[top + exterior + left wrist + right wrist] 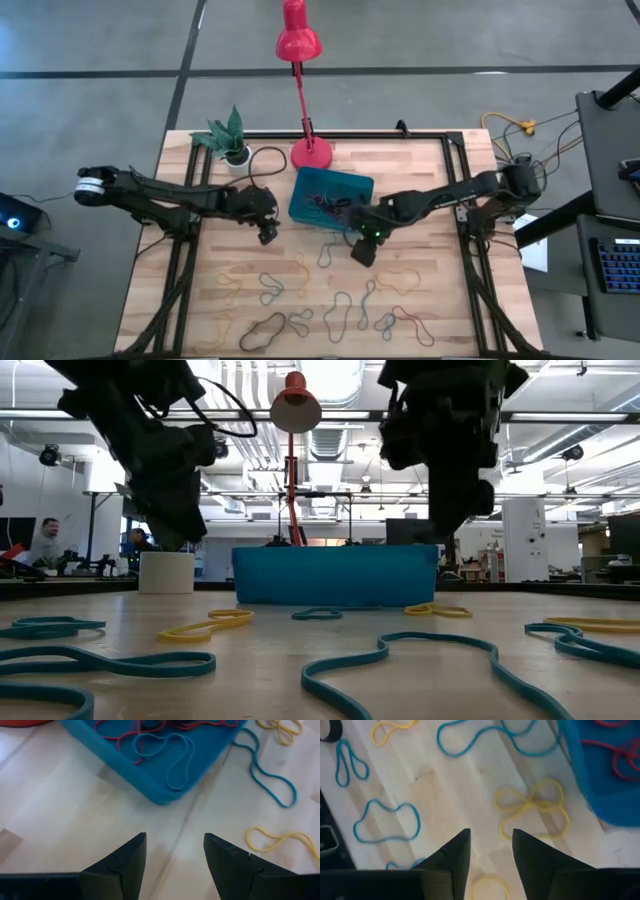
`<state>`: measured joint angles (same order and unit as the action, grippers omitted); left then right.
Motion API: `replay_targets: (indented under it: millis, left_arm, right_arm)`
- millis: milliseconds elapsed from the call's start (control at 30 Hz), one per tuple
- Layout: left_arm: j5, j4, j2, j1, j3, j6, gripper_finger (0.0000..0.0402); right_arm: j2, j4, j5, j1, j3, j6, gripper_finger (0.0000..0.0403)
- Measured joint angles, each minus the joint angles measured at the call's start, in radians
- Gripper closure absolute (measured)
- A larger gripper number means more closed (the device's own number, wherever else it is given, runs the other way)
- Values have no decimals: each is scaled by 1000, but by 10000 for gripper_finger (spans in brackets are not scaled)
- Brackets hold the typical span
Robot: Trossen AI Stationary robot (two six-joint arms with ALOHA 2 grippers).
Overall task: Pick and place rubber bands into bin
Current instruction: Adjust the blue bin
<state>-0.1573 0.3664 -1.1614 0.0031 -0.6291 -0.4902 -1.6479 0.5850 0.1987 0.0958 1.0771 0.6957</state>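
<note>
Many thin rubber bands (340, 310) lie looped on the worktop (430, 170); red and blue ones fill the teal bin (358, 185). Both grippers' fingers stand apart, empty.

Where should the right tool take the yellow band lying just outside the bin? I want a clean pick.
Grip the yellow rubber band at its pinched middle, where the loops cross, coming straight down. It lies flat on the table, and the open right tool is already close beside it, clear of the bin.
</note>
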Motion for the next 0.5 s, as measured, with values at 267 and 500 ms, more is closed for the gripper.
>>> replay_targets:
  millis: [267, 500]
  left_arm:
    - [3, 1, 0, 17, 1, 7, 219]
    - [46, 0, 0, 17, 1, 3, 219]
  right_arm:
    - [-62, -19, -251, 5, 0, 62, 318]
    - [-21, 69, -330, 7, 0, 94, 339]
